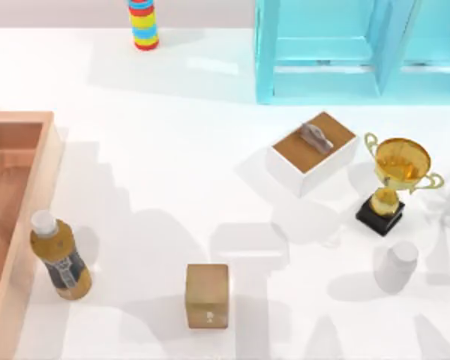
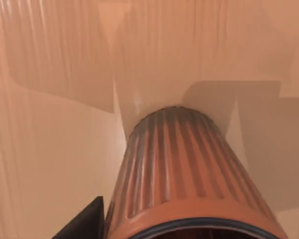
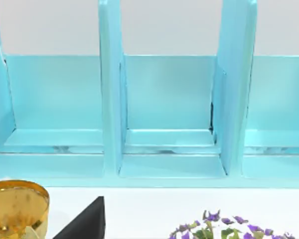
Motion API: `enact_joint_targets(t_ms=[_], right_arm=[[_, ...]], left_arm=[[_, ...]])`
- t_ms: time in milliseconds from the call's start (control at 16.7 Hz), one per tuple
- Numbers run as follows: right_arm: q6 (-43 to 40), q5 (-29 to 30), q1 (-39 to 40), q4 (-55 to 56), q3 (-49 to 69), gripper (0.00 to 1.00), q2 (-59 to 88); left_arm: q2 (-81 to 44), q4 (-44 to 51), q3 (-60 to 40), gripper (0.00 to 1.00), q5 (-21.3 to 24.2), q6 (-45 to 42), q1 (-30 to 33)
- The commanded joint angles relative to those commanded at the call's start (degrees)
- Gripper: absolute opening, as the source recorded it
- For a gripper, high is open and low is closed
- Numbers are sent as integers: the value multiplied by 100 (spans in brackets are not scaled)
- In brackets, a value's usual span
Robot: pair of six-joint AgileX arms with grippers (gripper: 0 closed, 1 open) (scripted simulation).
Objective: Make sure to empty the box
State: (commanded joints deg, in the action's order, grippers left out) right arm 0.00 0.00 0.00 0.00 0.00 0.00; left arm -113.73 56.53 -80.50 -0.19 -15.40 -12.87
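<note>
1. One large shallow wooden box [image 1: 30, 202] with pale walls and an orange-brown floor sits at the left edge of the white table [image 1: 165, 172].
2. Inside that box, the left wrist view looks down on a ribbed orange-brown cup-shaped container [image 2: 184, 174] resting on the floor; a dark corner of the left gripper [image 2: 84, 224] shows beside it, and I cannot tell whether its fingers are released or clenched.
3. An amber bottle [image 1: 58, 255] with a white cap stands just right of the box's wall.
4. A small tan cube block [image 1: 207, 295] lies near the front centre.
5. A white box with a brown handled lid [image 1: 313, 152] sits right of centre, with a gold trophy [image 1: 394, 180] on a black base to its right.
6. A turquoise shelf unit [image 1: 337, 49] stands at the far right, and a striped stack of rings [image 1: 143, 24] at the far side, left of centre.
7. From the right wrist, the shelf, the trophy's rim and purple flowers [image 3: 224, 230] are visible; a dark corner of the right gripper [image 3: 84, 224] shows, grip state unknown.
</note>
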Motion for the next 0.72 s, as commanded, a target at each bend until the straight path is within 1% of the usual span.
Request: enact_joint_targets(t_ms=[720], right_arm=[[0,0,0,0,0,100,0]], left_arm=[[0,0,0,2,0,0,0]])
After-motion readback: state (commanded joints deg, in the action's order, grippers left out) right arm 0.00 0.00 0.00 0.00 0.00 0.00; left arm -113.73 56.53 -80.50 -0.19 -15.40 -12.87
